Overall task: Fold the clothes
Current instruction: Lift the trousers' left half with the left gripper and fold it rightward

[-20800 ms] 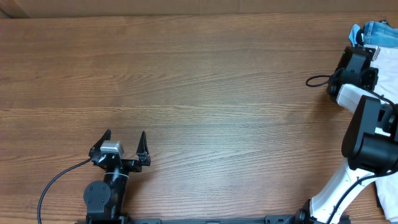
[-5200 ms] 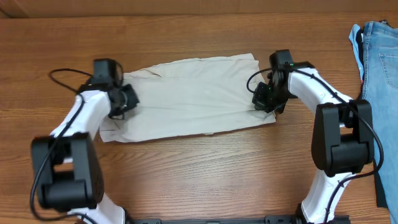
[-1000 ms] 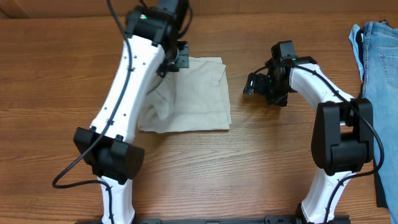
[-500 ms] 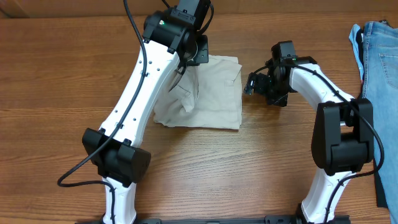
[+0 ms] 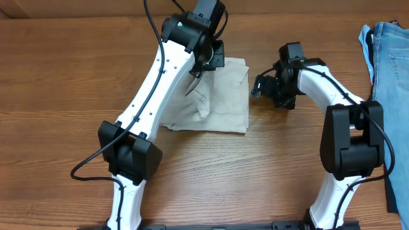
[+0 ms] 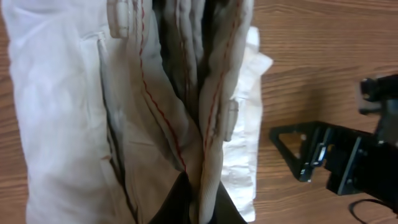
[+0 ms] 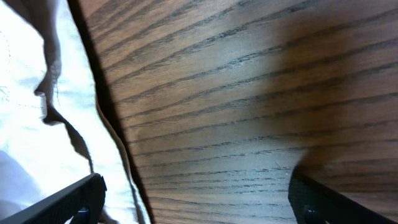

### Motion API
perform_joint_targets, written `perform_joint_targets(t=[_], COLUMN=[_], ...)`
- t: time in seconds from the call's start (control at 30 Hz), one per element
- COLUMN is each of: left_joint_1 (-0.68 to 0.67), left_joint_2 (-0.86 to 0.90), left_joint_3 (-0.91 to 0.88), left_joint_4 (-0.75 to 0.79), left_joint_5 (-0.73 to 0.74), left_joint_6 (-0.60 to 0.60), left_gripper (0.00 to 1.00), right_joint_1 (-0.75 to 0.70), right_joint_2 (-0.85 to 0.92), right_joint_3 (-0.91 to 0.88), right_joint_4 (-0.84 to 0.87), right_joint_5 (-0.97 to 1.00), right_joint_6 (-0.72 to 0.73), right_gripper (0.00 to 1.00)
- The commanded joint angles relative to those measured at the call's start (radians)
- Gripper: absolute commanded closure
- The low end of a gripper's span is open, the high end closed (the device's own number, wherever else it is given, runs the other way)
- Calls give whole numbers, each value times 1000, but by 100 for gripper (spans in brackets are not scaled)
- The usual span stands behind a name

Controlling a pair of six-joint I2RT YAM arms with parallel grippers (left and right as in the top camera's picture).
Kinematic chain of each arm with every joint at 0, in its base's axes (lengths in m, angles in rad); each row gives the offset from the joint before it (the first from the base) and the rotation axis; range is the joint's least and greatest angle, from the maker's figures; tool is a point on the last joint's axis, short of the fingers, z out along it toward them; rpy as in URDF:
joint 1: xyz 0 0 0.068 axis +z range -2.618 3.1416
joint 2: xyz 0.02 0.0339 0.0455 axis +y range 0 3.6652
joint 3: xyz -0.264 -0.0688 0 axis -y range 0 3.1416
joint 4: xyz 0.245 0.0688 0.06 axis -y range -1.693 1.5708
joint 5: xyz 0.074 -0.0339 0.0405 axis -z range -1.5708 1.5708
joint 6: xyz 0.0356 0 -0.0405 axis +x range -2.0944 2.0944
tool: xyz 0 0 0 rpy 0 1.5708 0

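Left jaws tight on beige shorts (image 5: 227, 96)

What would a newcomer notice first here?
The white left arm stretches diagonally across the table, and its left pincer pinches a bunched fold of the beige shorts near top centre. The open right pincer sits just right of the shorts. Blue jeans lie at the far right edge.

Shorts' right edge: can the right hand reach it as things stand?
Probably yes. The right hand hangs open just beside the shorts, with only bare table between; the left hand grips them farther back.
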Motion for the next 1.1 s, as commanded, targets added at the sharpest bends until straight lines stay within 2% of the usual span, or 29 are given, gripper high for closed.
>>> perform_joint_targets(t=[0.0, 0.23, 0.53, 0.83, 0.93, 0.97, 1.0, 1.07], left_joint_1=[-45, -79, -97, -122, -136, -138, -143, -150], left_joint_2=[6, 37, 133, 159, 160, 160, 161, 162], left_joint_3=[34, 28, 28, 28, 28, 28, 28, 28], left_joint_4=[45, 105, 131, 216, 225, 225, 225, 230], left_joint_5=[32, 29, 95, 165, 165, 165, 164, 164], left_joint_6=[-21, -20, -25, -29, -28, -28, -27, -22], left_gripper=[92, 87, 92, 90, 86, 80, 70, 64], right_joint_1=[4, 4, 4, 4, 4, 4, 4, 4], right_joint_2=[17, 17, 17, 17, 17, 17, 17, 17], right_joint_3=[-39, -39, -39, -39, -39, -39, -39, -39], right_joint_4=[-9, -13, -20, -19, -19, -19, -19, -19], right_joint_5=[1, -3, -3, -2, -2, -2, 0, 10], right_joint_6=[19, 31, 31, 31, 31, 31, 31, 31], right_gripper=[2, 2, 4, 5, 5, 5, 5, 2])
